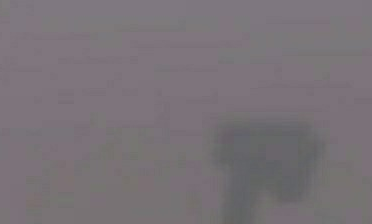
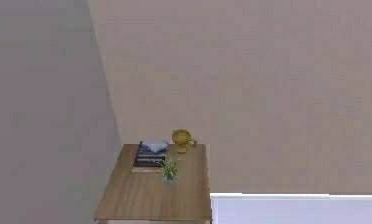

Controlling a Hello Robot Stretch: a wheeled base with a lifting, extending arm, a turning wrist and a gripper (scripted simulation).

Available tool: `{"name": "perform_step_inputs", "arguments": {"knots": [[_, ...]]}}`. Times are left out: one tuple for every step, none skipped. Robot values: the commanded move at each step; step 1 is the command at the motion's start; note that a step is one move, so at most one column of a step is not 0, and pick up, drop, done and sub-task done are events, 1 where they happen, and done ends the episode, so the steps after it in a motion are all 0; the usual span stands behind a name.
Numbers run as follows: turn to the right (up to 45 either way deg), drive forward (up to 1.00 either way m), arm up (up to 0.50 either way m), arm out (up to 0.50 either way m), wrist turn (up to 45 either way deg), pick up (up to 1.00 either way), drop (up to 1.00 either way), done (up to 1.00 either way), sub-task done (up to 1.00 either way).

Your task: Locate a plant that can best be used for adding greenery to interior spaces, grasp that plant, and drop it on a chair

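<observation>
A small green leafy plant (image 2: 170, 170) stands near the middle of a brown wooden table (image 2: 124, 198); a flat stack of dark-covered books (image 2: 151, 153) lies just behind it; a golden cup-shaped ornament (image 2: 181, 140) occupies the far right corner; the gripper's state cannot be told.

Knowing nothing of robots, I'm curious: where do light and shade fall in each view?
Forward view: a plain grey wall, evenly dim, with a soft dark shadow low on its right. Arm side view: the left wall lies in shade, the back wall is paler; the wooden table and small green plant show no glare.
</observation>
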Motion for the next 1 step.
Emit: {"name": "perform_step_inputs", "arguments": {"knots": [[0.0, 0.0, 0.5, 0.0, 0.0, 0.0, 0.0, 0.0, 0.0]]}}
